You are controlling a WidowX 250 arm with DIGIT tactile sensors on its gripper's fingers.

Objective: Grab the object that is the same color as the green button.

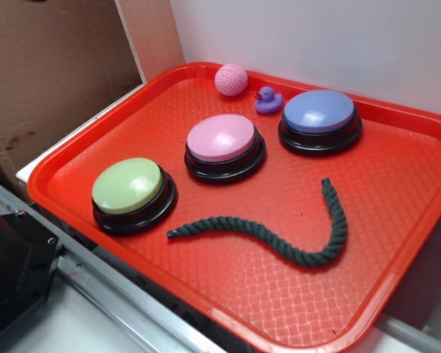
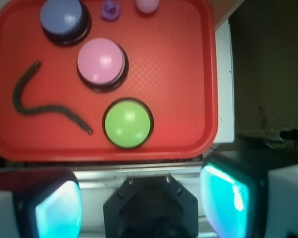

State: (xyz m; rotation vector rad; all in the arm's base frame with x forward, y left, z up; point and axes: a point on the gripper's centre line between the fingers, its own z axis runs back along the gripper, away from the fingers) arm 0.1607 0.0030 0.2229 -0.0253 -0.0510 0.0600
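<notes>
Your hand (image 2: pixel 141 203) hangs released and empty, well above the red tray's (image 2: pixel 188 74) near edge, so the approach has not begun. Descend onto the green rope (image 2: pixel 44 109), lying just beside the green button (image 2: pixel 127 123).

1. We see a plain white wall (image 1: pixel 316 37) behind the scene.
2. A brown cardboard panel (image 1: pixel 51 73) stands at left.
3. A metal rail (image 1: pixel 117 294) edges the white surface (image 1: pixel 66 323) in front.
</notes>
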